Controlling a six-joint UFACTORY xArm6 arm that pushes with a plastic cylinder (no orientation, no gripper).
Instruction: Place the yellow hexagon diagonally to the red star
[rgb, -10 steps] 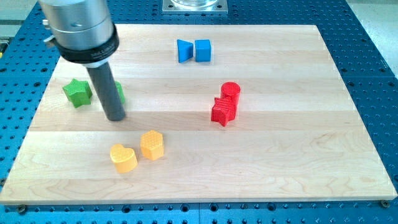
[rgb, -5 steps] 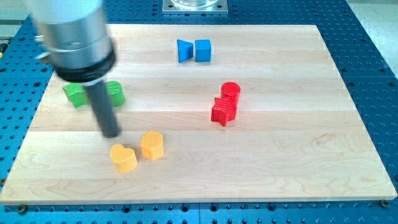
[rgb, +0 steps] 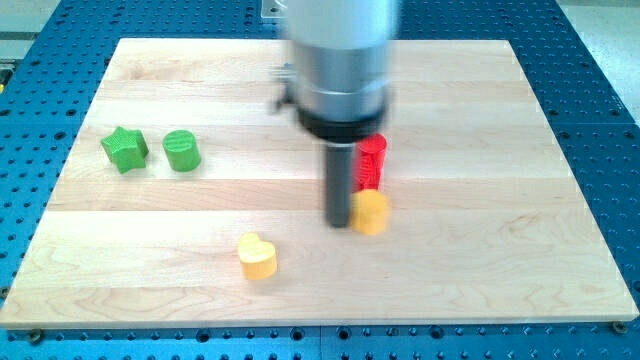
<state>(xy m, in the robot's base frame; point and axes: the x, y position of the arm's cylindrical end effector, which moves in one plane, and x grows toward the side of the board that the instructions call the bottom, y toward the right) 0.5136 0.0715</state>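
The yellow hexagon (rgb: 372, 212) sits right of the board's middle, just below the red blocks. My tip (rgb: 337, 224) is against its left side; the rod is blurred. The red star (rgb: 366, 176) is mostly hidden behind the rod, with only a sliver showing above the hexagon. The red cylinder (rgb: 373, 149) stands just above the star.
A yellow heart (rgb: 258, 256) lies lower left of the tip. A green star (rgb: 124, 149) and a green cylinder (rgb: 182, 150) sit at the view's left. The blue blocks at the top are hidden behind the arm. The wooden board (rgb: 500, 250) lies on a blue perforated table.
My tip swept from the left to the middle. The yellow hexagon moved right and up to just below the red star. The yellow heart shifted right.
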